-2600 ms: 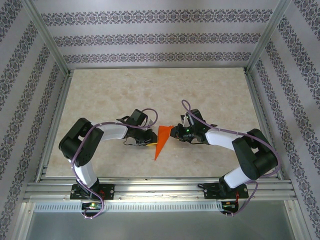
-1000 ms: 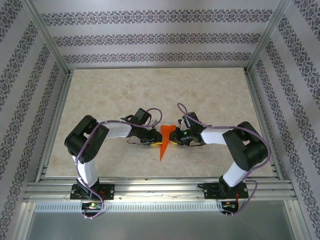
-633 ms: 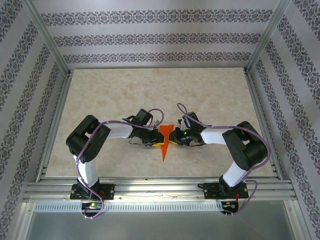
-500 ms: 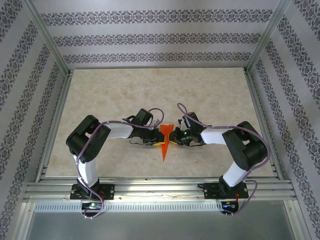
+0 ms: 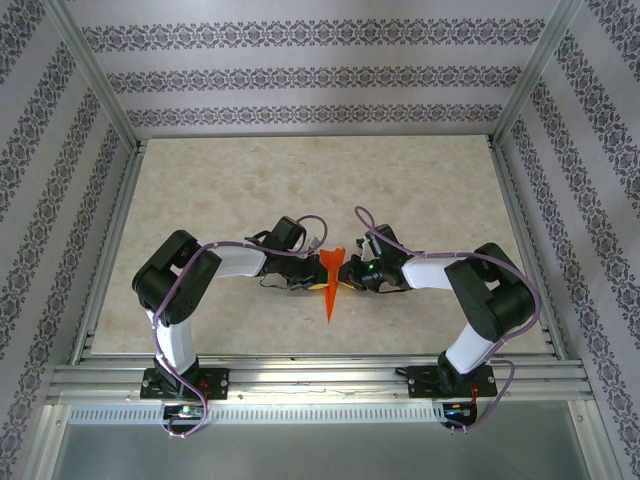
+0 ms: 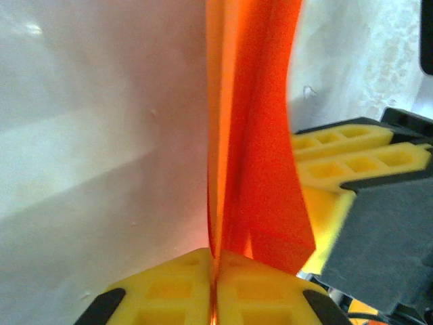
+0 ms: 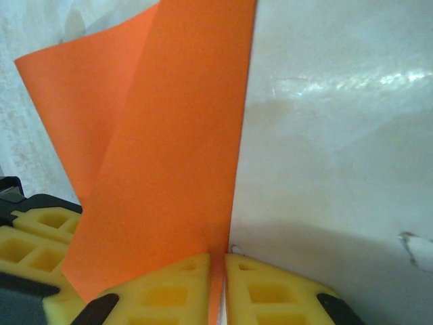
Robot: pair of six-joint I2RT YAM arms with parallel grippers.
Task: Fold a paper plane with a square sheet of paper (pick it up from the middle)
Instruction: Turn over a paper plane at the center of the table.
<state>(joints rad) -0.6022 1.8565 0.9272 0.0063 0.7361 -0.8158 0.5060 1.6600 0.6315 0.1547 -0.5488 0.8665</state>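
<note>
- My left gripper is pinched shut on the paper plane.
- The plane stands between both grippers, over the table, tip toward my bases.
- My right gripper is not yet closed on its other side.

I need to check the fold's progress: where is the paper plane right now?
In the top view the paper plane is at mid-table, gripped by the left gripper, with the right gripper not yet closed on its other side, its tip pointing toward the arm bases.
</note>
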